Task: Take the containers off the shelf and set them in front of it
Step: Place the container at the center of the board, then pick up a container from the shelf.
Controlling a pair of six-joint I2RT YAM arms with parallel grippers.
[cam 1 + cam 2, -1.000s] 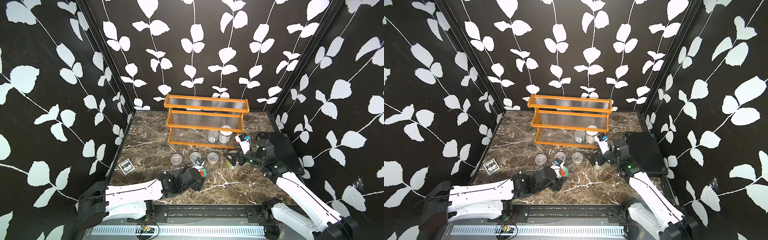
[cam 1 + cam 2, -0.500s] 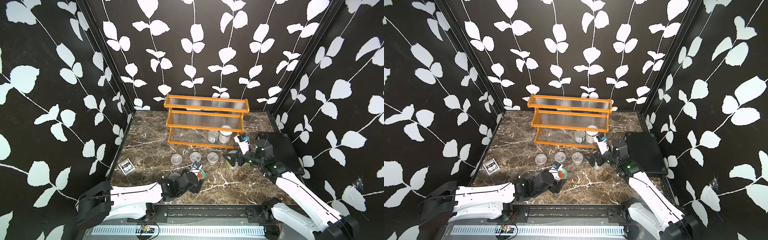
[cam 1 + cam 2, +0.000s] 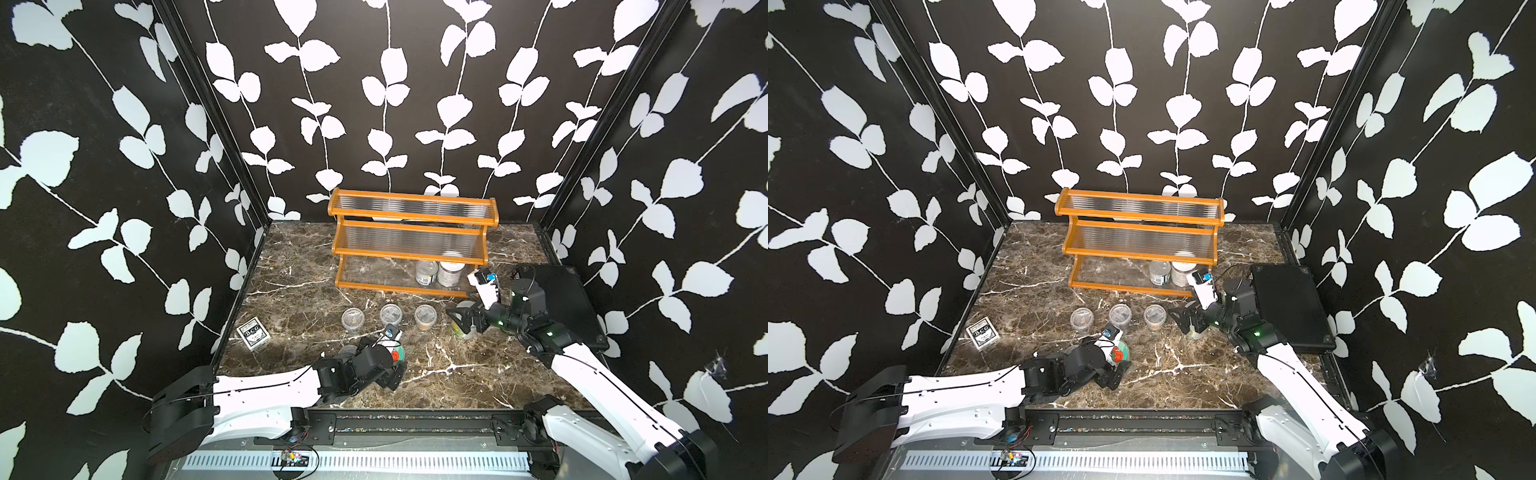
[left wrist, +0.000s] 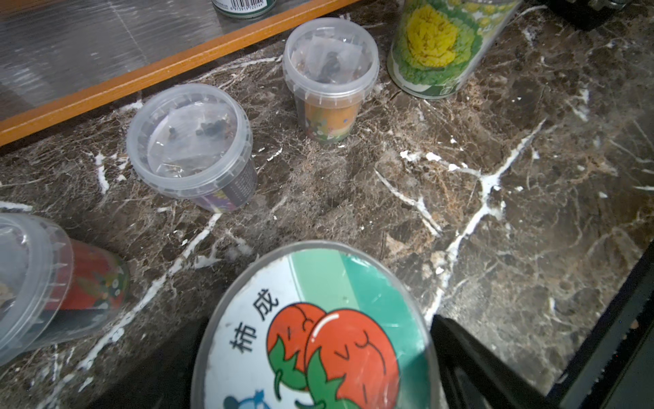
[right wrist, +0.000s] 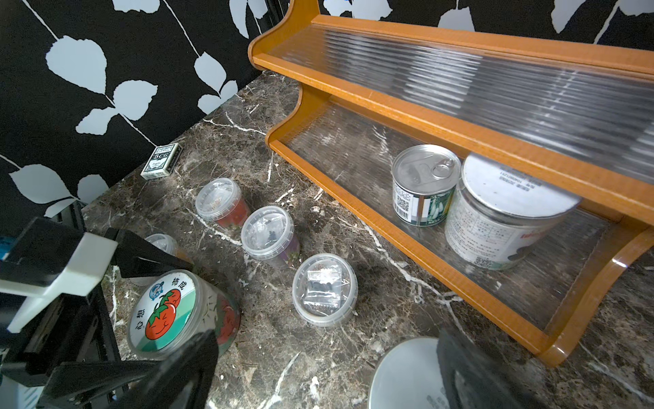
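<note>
- Between the jaws of the left gripper (image 5: 198, 301), a tomato-lidded jar (image 3: 398, 354) stands upright on the counter (image 3: 457, 374). The jaws are spread wide, one on each side of the jar.
- Directly beneath the right gripper (image 3: 464, 322), a flower-labelled can (image 4: 439, 46) stands on the counter. This gripper's jaws also gape wide: in the right wrist view one finger overlaps the edge of the can's silver lid, and the other is well apart from it.
- Just past the left gripper, towards the shelf (image 3: 411, 249), three clear lidded cups (image 3: 353, 320) (image 3: 391, 314) (image 3: 425, 316) stand in a row on the counter in front of the shelf. The last of them is near the flower-labelled can.
- On the left gripper's side away from the right gripper, a fourth clear cup (image 5: 162, 244) stands partly hidden behind a finger.
- Beyond the right gripper, on the shelf's lowest tier, a tin can (image 3: 427, 272) and a white-lidded jar (image 3: 450, 272) stand side by side, touching or nearly so.
- Well out from the left gripper, near the side wall, lies a card box (image 3: 253, 332).
- Behind the right gripper, beside its arm, lies a flat black case (image 3: 557, 299).
</note>
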